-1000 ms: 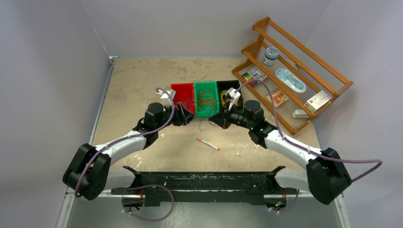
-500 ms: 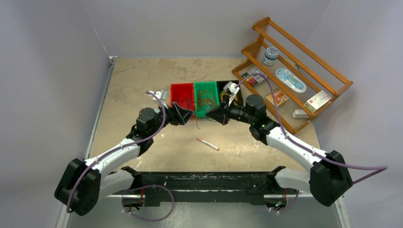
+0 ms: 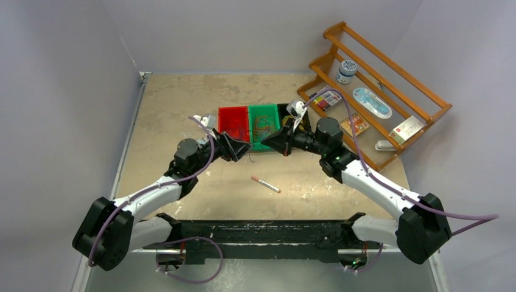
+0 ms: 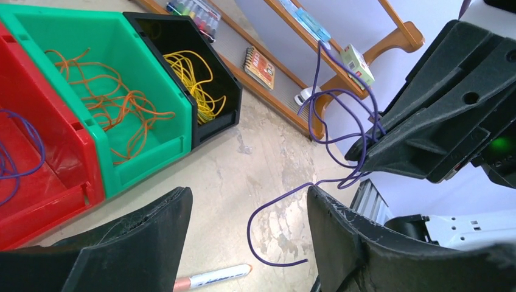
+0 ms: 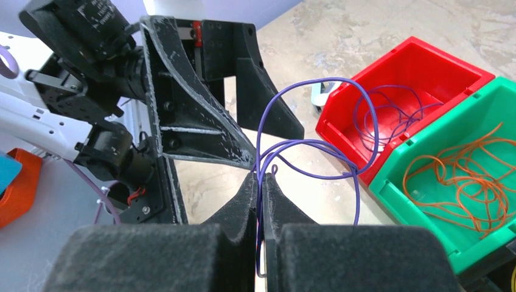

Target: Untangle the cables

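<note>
Purple cable (image 5: 356,182): one thin strand in loose loops, hung in the air between the two pincers, above the table (image 4: 268,143) in front of the bins.
Right pincer (image 5: 261,182): clenched on the purple cable where its loops gathered.
Left pincer (image 4: 248,204): released, jaws wide, holding nothing.
Red bin (image 5: 450,67): held further purple loops (image 5: 389,106).
Green bin (image 5: 389,182): held the orange cables (image 5: 462,176).
Black bin (image 4: 216,118): held a yellow cable (image 4: 188,76).
Handling: you could expect the strand to be light, limp, springy and apt to snag; you should have gripped a single run near the free tail, never a crossing.
</note>
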Available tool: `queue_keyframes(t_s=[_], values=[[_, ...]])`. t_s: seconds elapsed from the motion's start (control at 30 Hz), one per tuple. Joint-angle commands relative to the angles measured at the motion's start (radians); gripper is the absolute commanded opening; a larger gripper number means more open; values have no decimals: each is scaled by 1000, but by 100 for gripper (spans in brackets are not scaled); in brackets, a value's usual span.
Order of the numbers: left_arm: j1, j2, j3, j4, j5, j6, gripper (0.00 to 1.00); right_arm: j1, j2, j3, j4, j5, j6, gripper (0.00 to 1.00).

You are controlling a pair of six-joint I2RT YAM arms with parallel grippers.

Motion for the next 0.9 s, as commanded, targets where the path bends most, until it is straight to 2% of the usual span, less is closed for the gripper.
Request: queue_keyframes(t_s=[0.0,0.27,0.47,0.53,0.67,0.73,0.8,0.87], values=[[-2,19,0,110,55,-16,67,-1,6,48,93,-38,46,0],[-5,60,6,191,123,-53,63,-1,50,65,178,-50,91,0],[-10,72,18,187,150,-50,50,-1,81,75,258,-74,138,0],[-11,75,20,181,150,-49,44,-1,88,76,272,-75,148,0],[-11,74,39,143,147,-44,15,-1,93,82,251,-67,137,0],[-11,59,68,76,128,-26,4,-1,85,79,200,-31,111,0],[-11,33,101,-28,94,17,0,0,59,74,107,89,65,1],[-11,-1,137,-131,43,56,0,0,20,51,39,273,55,5]])
